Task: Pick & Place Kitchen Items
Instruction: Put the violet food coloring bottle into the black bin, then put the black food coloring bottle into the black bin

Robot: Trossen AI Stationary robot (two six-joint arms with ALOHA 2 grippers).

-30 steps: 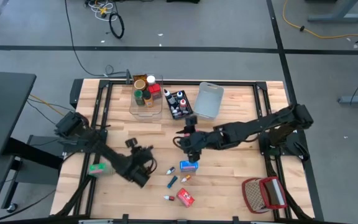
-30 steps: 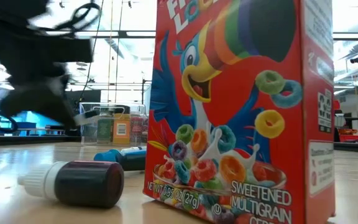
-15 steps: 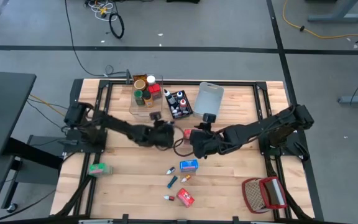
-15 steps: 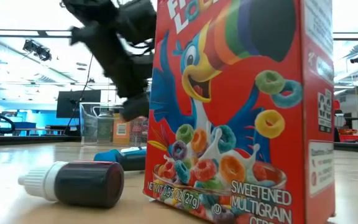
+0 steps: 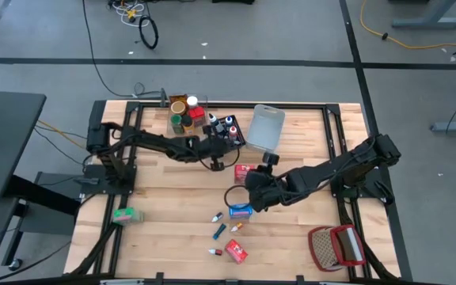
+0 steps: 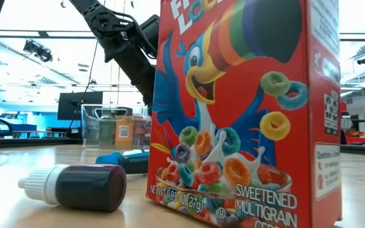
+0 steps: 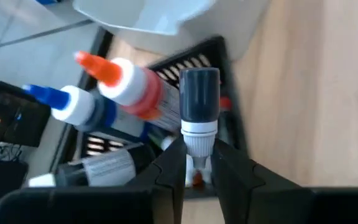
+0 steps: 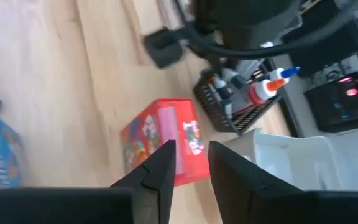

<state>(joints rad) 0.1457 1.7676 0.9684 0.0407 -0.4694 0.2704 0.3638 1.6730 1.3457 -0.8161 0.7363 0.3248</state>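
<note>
My left gripper [image 7: 194, 163] pinches a small, smooth white-capped dark bottle above the black slatted bin [image 5: 226, 133]. My right gripper [image 8: 190, 163], seemingly empty, stands narrowly parted near a glossy red box [image 8: 161, 142].

Left gripper [image 7: 197, 163] had its fingers [image 7: 169, 168] pinched on a small white-capped dark bottle — cap pointing toward the fingers. Just beyond sat a black bin [image 7: 213, 50] holding an orange-tipped bottle [image 7: 132, 87] and a blue-tipped bottle [image 7: 73, 106], lying side by side. Wooden surface [image 7: 309, 106] alongside — pale bin [image 7: 160, 12] past it.
</note>
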